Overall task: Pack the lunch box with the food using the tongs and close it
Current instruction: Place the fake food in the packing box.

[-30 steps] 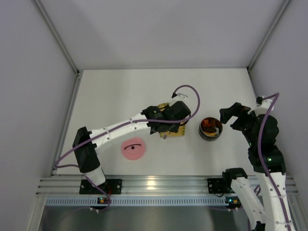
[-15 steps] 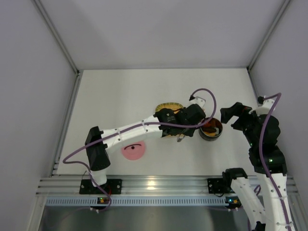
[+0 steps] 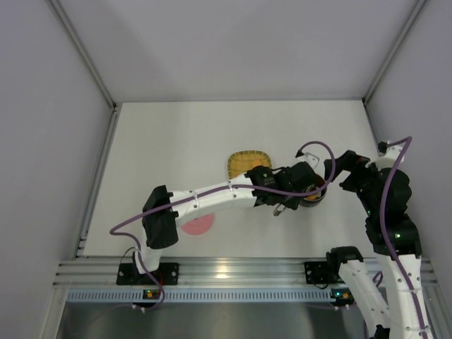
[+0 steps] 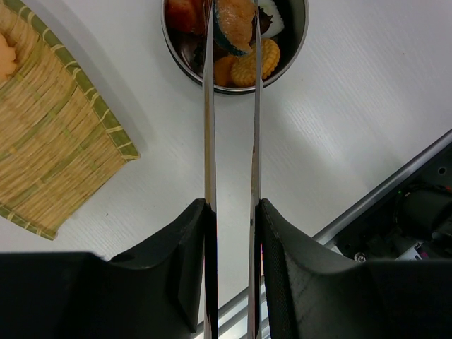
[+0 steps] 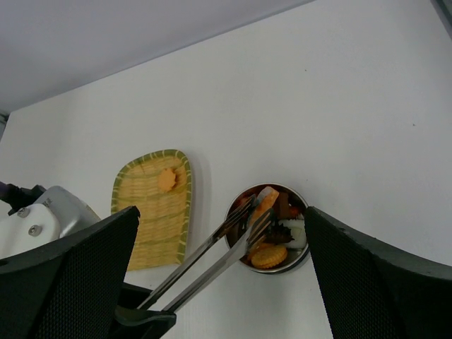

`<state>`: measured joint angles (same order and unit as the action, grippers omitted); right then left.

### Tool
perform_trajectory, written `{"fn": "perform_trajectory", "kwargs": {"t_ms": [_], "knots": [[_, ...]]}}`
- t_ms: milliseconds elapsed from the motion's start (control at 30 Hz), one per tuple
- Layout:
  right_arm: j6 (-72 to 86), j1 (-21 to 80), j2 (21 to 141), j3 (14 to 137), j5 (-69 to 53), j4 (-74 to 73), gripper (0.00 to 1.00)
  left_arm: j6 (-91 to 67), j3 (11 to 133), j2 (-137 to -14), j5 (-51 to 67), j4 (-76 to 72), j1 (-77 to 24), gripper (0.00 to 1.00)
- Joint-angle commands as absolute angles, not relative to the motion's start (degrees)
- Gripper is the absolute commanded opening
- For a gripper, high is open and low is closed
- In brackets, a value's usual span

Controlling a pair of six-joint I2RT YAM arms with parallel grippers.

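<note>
My left gripper (image 4: 233, 205) is shut on the tongs (image 4: 209, 106), pressing their two slim silver arms near together. The tong tips pinch an orange piece of food with a dark rind (image 4: 236, 25) right over the lunch box (image 4: 296, 49), a shiny steel bowl holding orange rounds (image 4: 258, 63), dark bits and a white chunk (image 4: 272, 18). In the top view the left gripper (image 3: 282, 203) covers most of the lunch box (image 3: 316, 195). My right gripper (image 5: 222, 210) stands wide open just right of the bowl (image 5: 272, 270), touching nothing. The pink lid (image 3: 200, 225) lies flat, half hidden under the left arm.
A yellow woven tray (image 3: 247, 162) lies left of the lunch box, with one orange piece (image 5: 167, 179) still on it. The aluminium rail (image 3: 233, 272) runs along the table's near edge. Grey walls enclose the table on three sides.
My left arm has swung right from over the yellow tray to over the lunch box, carrying the piece in the tongs. The right arm has stayed put.
</note>
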<state>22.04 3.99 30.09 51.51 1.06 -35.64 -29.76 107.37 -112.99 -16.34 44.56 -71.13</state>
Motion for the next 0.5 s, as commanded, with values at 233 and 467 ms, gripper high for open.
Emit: {"fn": "perform_trajectory", "kwargs": {"t_ms": [233, 467], "knots": [[21.18, 3.43, 29.53, 53.53, 1.93, -36.56, 1.00, -28.83, 110.57, -113.99, -15.12, 42.01, -71.19, 0.36], [21.27, 3.43, 29.44, 53.44, 1.76, -36.56, 0.99, -28.74, 110.48, -113.99, -15.03, 42.89, -71.19, 0.40]]}}
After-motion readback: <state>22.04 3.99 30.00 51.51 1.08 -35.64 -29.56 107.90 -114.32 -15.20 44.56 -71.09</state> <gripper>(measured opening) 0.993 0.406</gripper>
